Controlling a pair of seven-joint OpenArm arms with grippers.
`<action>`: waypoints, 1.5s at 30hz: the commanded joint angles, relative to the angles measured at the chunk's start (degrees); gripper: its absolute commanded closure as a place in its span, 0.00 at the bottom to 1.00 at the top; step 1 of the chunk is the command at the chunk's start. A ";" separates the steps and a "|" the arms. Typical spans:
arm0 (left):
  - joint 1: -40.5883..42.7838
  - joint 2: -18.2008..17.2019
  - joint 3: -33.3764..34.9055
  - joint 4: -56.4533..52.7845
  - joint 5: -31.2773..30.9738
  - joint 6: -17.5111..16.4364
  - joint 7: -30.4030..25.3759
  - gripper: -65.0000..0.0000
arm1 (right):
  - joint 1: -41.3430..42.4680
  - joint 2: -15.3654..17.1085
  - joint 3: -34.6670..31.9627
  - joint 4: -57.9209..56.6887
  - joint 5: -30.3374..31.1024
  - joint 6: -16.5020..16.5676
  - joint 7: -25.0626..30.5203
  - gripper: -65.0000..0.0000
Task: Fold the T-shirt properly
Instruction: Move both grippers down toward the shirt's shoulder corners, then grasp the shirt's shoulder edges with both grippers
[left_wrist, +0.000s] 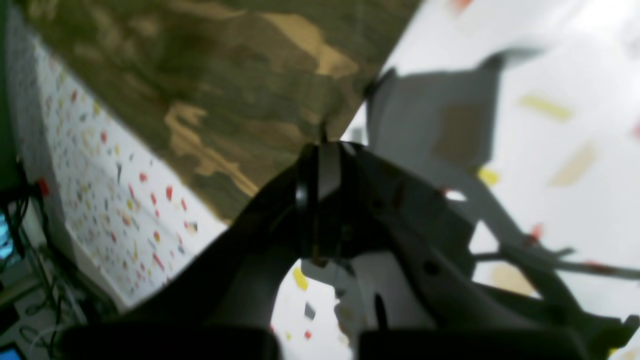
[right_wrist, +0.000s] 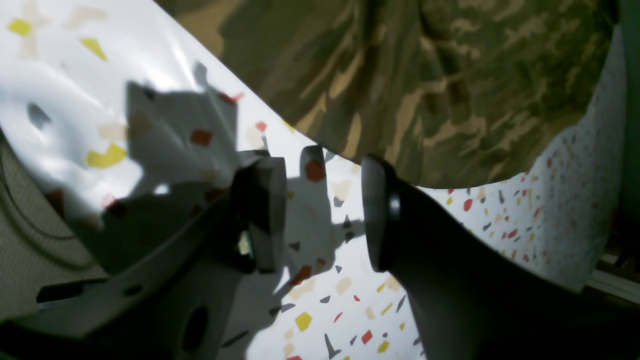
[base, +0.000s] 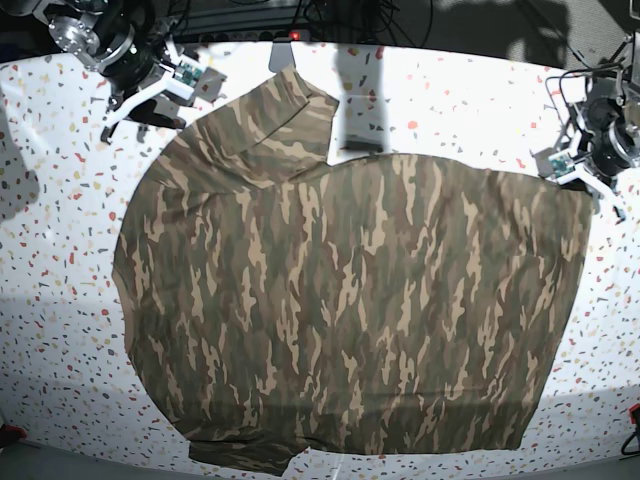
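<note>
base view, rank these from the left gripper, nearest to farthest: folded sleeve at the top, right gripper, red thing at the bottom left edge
Measured from the left gripper, at the right edge of the base view:
1. folded sleeve, top middle of the table
2. right gripper, top left, just past the sleeve
3. red thing, bottom left edge, diagonally opposite

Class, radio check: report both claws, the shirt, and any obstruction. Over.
Left claw shut on the camouflage cloth T-shirt corner. Right claw open, beside shirt edge. Shirt spread flat on speckled white table. No obstruction seen.
</note>
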 joint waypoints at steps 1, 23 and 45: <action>-0.44 -1.03 -0.33 1.36 -0.28 0.22 -0.39 1.00 | 0.31 0.81 0.26 0.33 0.09 0.09 1.16 0.61; -0.44 -1.05 -0.33 1.73 -2.84 0.22 1.99 1.00 | 19.32 -4.13 -19.30 -10.32 -1.70 1.79 -2.82 0.61; -0.42 -1.09 -0.35 1.73 -10.29 0.22 8.09 1.00 | 21.27 -7.58 -18.75 -9.90 -3.93 -10.49 -8.13 1.00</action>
